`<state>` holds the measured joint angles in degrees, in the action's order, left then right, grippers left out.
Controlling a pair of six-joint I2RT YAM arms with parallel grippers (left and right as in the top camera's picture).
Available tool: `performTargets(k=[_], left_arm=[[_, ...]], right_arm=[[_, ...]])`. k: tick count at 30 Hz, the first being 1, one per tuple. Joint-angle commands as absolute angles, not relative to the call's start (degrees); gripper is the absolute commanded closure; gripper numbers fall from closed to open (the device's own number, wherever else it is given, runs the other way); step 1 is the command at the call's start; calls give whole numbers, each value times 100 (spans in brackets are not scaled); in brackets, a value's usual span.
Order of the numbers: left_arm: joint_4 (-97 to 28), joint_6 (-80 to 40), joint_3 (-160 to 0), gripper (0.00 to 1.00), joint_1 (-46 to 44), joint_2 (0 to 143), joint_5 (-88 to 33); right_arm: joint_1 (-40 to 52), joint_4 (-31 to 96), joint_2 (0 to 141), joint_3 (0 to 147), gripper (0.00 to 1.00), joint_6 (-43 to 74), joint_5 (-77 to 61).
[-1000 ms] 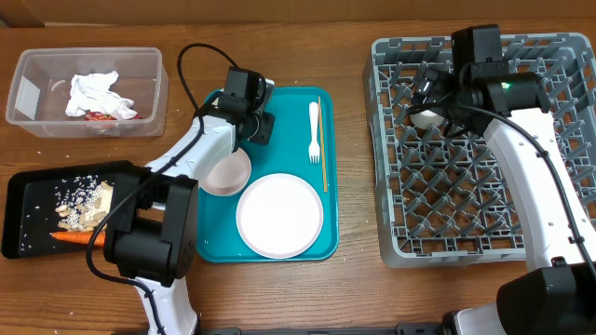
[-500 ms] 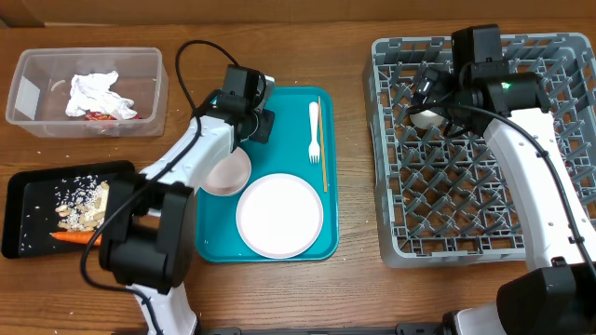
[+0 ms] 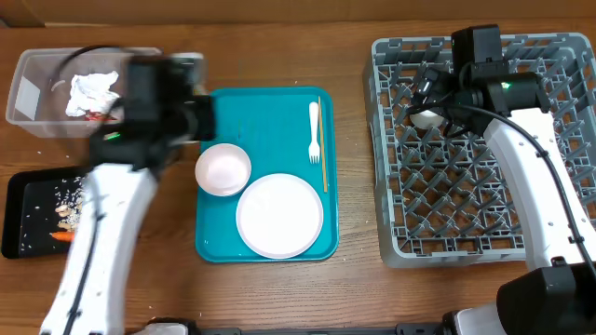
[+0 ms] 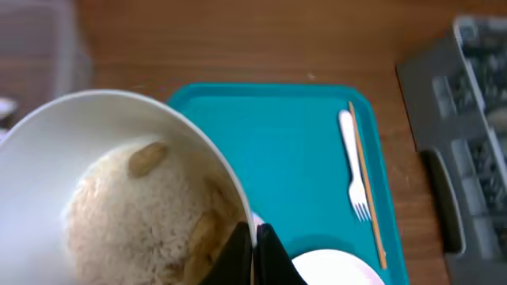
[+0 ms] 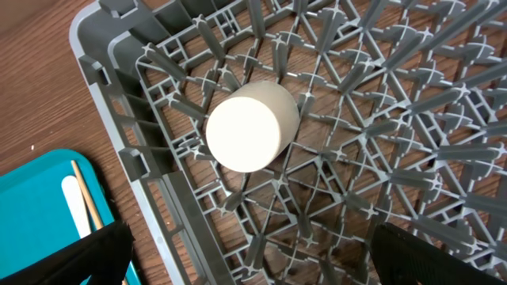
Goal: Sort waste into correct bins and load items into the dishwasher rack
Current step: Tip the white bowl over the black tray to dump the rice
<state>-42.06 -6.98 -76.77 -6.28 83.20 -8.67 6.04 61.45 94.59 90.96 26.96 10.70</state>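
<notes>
My left gripper (image 4: 253,255) is shut on the rim of a small white bowl (image 4: 119,190) holding rice and beige food scraps, lifted over the left edge of the teal tray (image 4: 285,142). In the overhead view the left gripper (image 3: 197,123) is blurred and hides that bowl. A second small bowl (image 3: 223,169), the large plate (image 3: 279,216) and the white fork (image 3: 315,130) lie on the tray. My right gripper (image 5: 253,261) is open above the grey rack (image 5: 380,174), just short of the white cup (image 5: 252,127) lying in the rack's far left corner (image 3: 426,118).
The clear tub (image 3: 140,65) at the back left holds crumpled napkins (image 3: 93,93) and a red wrapper. The black tray (image 3: 28,200) at the left holds crumbly scraps and a carrot (image 3: 63,236). A thin wooden stick (image 3: 321,149) lies beside the fork.
My left arm has swung left from the tray's far end toward the tub, carrying the bowl of scraps. The second bowl now shows fully. The right arm has not moved.
</notes>
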Motion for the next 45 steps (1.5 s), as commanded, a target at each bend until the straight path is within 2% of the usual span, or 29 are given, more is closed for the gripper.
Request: performTargets(k=[1, 3, 7, 16, 21, 24, 29, 33, 42, 45], left_arm=[[-4670, -926, -7747, 96, 993, 7870, -2480], [-5028, -871, -7708, 96, 2034, 7898, -3304], [-5207, -766, -7494, 96, 3046, 7913, -3824], [-4257, -943, -6381, 96, 4377, 8254, -5009], [-4200, -768, -6309, 96, 5015, 8956, -5913], [-4128, -674, -6309, 96, 5463, 9642, -6904], [-4130, -423, -6309, 96, 5822, 10287, -7854], [-4115, -30, -6309, 96, 5927, 10680, -9056], [-4346, -49, -6309, 96, 5929, 10718, -9059], [-4342, -467, -6309, 96, 5935, 10718, -9054]], right_arm=[[604, 6121, 9445, 9109, 0, 2703, 1087], [604, 6123, 9445, 9109, 0, 2703, 1087], [604, 6119, 9445, 9109, 0, 2705, 1087], [604, 6114, 9445, 9109, 0, 2703, 1087], [604, 6119, 9445, 9109, 0, 2705, 1087], [604, 6119, 9445, 9109, 0, 2703, 1087], [604, 6119, 9445, 9109, 0, 2703, 1087], [604, 6119, 9445, 9109, 0, 2703, 1087], [604, 6119, 9445, 9109, 0, 2705, 1087], [604, 6119, 9445, 9109, 0, 2705, 1087]])
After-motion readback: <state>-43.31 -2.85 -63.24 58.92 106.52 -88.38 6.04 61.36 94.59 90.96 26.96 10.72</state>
